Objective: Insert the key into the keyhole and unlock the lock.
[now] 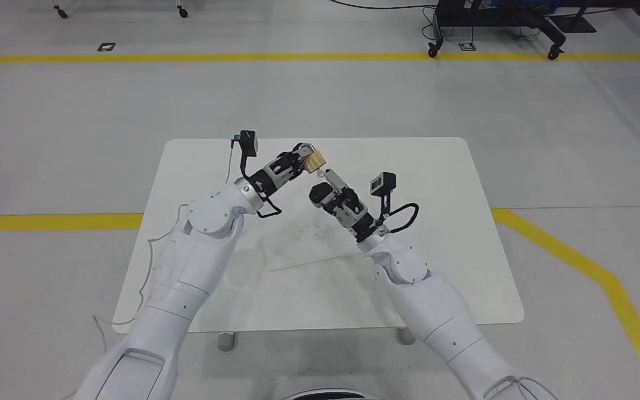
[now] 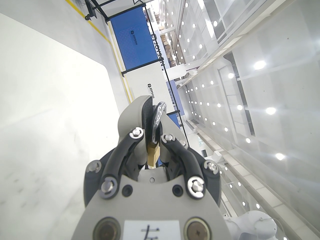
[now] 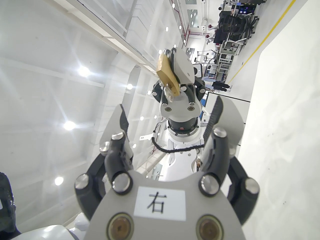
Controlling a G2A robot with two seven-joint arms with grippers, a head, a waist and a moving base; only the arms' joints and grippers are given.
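Top view: lock (image 1: 315, 160) over white table (image 1: 450, 200), grey floor (image 1: 300, 100).

A white table (image 1: 450, 260) stands on a pale grey floor (image 1: 300, 100) marked with yellow lines (image 1: 250, 58). Round ceiling lights (image 2: 260, 64) shine overhead; a blue panel (image 2: 130, 43) stands nearby.
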